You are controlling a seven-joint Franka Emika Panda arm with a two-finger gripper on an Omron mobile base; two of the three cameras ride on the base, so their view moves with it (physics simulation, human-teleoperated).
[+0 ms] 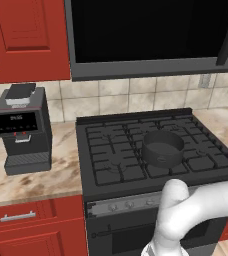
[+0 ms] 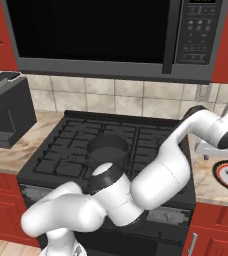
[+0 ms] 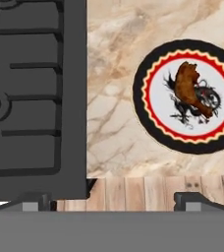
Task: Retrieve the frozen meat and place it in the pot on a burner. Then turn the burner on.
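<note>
The frozen meat [image 3: 190, 91], a dark red-brown lump, lies on a round plate [image 3: 148, 123] with a black rim and a red scalloped ring, on the marble counter right of the stove. My gripper [image 3: 116, 204] hovers above the counter's front edge, open and empty, with the meat ahead of it and toward the right fingertip. In the right base view the plate [image 2: 220, 171] shows at the right edge under my hand. The dark grey pot [image 1: 162, 147] [image 2: 107, 147] stands empty on the centre burner, whose grate [image 1: 136, 152] shows beside it.
A row of knobs [image 1: 121, 205] runs along the stove front. A black coffee machine [image 1: 23, 127] stands on the counter left of the stove. A microwave [image 2: 111, 35] hangs above the cooktop. My arm [image 2: 161, 175] crosses in front of the stove's right side.
</note>
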